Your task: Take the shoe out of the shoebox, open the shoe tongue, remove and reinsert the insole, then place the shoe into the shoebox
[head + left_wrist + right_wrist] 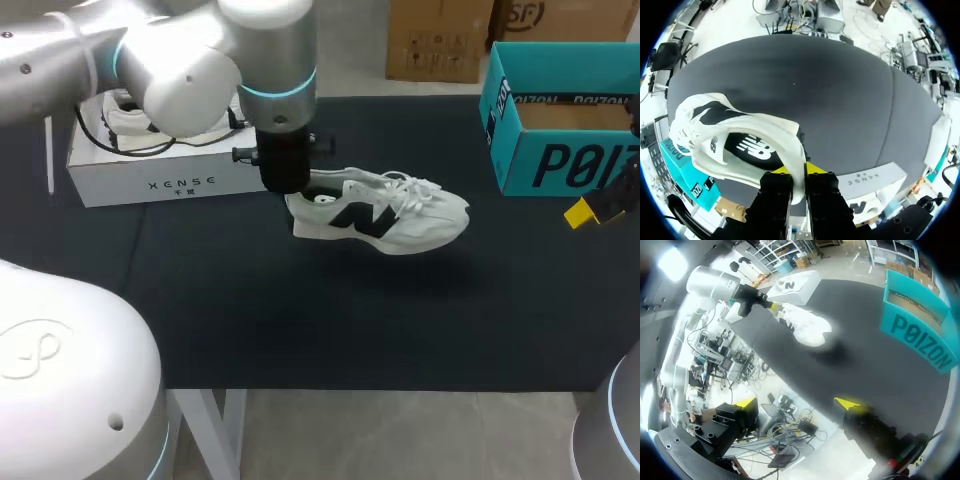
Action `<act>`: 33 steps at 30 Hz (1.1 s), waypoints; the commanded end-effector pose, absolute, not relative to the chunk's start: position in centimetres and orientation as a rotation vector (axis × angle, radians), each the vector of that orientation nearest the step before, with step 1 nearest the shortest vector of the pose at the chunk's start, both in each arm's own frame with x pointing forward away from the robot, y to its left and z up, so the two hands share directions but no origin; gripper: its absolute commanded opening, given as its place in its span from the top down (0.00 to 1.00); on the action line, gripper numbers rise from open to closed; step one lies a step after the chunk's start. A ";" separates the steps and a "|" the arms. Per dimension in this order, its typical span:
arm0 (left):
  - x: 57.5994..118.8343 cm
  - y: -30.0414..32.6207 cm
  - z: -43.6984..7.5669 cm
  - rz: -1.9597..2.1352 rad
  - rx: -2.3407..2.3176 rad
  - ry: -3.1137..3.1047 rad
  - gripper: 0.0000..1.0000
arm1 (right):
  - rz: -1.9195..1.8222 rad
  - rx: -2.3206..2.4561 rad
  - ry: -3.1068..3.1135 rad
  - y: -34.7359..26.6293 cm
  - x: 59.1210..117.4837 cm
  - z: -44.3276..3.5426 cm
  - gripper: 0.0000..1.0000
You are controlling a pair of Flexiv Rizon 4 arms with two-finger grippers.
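Left gripper (799, 172) clamps the shoe (385, 212) by its heel mid-frame, probably freeing its opening for the open right gripper (796, 404) at the head view's right edge.

White shoe (425, 212) w/ black logo (362, 219), teal shoebox (517, 135) w/ dark lettering (585, 165), white box (150, 182), black table (350, 320).
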State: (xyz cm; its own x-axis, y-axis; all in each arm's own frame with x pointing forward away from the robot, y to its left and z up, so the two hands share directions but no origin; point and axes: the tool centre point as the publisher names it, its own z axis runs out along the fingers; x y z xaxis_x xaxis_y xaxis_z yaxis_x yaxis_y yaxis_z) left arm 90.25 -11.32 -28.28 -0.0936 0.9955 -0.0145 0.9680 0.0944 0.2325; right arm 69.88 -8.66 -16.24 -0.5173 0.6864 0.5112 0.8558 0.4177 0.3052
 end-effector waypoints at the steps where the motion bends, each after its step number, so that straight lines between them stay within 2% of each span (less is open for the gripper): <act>1: 90.3 -14.2 -29.9 0.271 1.995 2.241 1.00 | -0.777 -1.336 -2.369 -8.7 69.9 -16.3 0.00; 12: 88.5 -14.3 -33.5 0.309 1.910 2.433 1.00 | -0.777 -1.336 -2.369 -8.7 69.9 -16.3 0.00; 33: 86.8 -14.5 -36.7 0.286 1.948 2.432 1.00 | -0.777 -1.336 -2.369 -8.7 69.9 -16.3 0.00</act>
